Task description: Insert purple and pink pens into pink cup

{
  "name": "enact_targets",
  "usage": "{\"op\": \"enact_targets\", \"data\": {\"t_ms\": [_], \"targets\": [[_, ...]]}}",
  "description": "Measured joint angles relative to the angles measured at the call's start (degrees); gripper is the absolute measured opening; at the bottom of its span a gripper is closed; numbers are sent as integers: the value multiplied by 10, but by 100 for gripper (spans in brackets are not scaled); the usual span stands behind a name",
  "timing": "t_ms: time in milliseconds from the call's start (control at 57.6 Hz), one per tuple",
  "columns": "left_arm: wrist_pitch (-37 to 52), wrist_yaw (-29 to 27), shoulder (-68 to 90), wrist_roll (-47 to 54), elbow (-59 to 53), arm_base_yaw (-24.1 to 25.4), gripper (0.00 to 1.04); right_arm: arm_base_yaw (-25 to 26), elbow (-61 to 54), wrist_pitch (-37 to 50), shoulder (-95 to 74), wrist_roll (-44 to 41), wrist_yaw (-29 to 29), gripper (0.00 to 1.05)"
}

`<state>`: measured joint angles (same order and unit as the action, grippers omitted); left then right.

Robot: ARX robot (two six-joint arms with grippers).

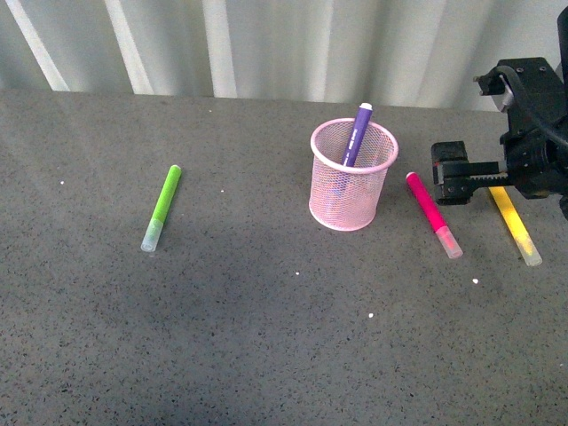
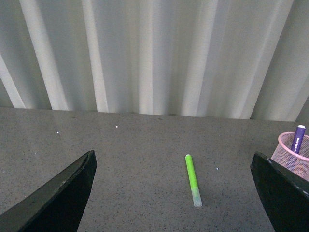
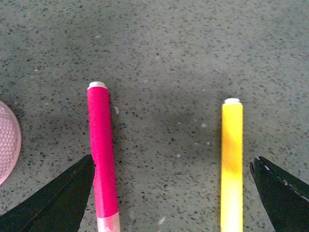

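Observation:
The pink cup point(image 1: 351, 176) stands upright on the grey table, right of centre. The purple pen point(image 1: 358, 133) stands inside it, leaning, its tip above the rim; both also show in the left wrist view, the cup point(image 2: 293, 155) and the pen point(image 2: 298, 138). The pink pen point(image 1: 432, 214) lies flat on the table just right of the cup. My right gripper point(image 1: 475, 182) is open and empty, low over the table between the pink pen and a yellow marker; its wrist view shows the pink pen point(image 3: 102, 150) between the jaws near one finger. My left gripper point(image 2: 176, 193) is open and empty.
A yellow marker point(image 1: 516, 225) lies right of the pink pen, also in the right wrist view point(image 3: 232, 164). A lime-green marker point(image 1: 161, 207) lies at the table's left, seen ahead of the left gripper point(image 2: 193, 180). A corrugated white wall stands behind the table.

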<state>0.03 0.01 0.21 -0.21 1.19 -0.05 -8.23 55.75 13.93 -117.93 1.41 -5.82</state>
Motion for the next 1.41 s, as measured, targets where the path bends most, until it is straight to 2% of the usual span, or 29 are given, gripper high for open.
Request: {"op": "enact_targets", "data": {"t_ms": [226, 920, 1216, 1337, 1407], "targets": [[0, 0, 0, 0, 0, 0, 98, -24, 34, 10, -43, -12, 17, 98], [0, 0, 0, 0, 0, 0, 98, -19, 90, 30, -123, -5, 44, 97], [0, 0, 0, 0, 0, 0, 98, -16, 97, 41, -136, 0, 48, 59], [0, 0, 0, 0, 0, 0, 98, -12, 99, 47, -138, 0, 48, 36], [0, 0, 0, 0, 0, 0, 98, -9, 99, 50, -138, 0, 49, 27]]}}
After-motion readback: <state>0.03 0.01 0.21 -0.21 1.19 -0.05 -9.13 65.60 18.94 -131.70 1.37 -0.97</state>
